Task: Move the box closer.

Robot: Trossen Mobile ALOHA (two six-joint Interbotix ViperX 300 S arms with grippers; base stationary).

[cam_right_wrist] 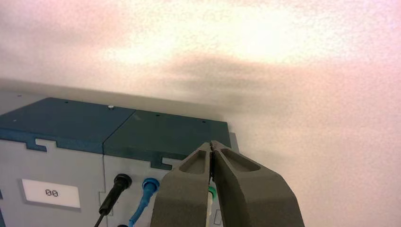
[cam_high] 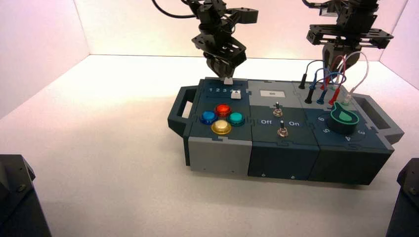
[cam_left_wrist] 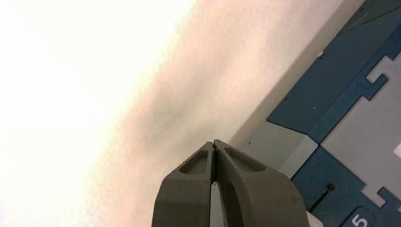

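The box (cam_high: 281, 148) is long, dark teal and grey, with a handle at each end. It stands on the white table right of centre, turned a little. It bears four coloured push buttons (cam_high: 221, 118), two toggle switches (cam_high: 280, 121), a green dial (cam_high: 344, 117) and looped wires (cam_high: 331, 76). My left gripper (cam_high: 221, 69) is shut and hangs over the box's far left edge; its wrist view shows the shut tips (cam_left_wrist: 213, 143) past the box's back edge (cam_left_wrist: 302, 142). My right gripper (cam_high: 335, 54) is shut beyond the wires, its tips (cam_right_wrist: 211, 143) low behind the box's far right corner (cam_right_wrist: 208, 130).
White walls enclose the table at the back and both sides. Open table lies in front of and left of the box. Dark arm bases (cam_high: 17, 197) sit at the near left and the near right (cam_high: 407, 197). A small display (cam_right_wrist: 50, 193) shows on the box's top.
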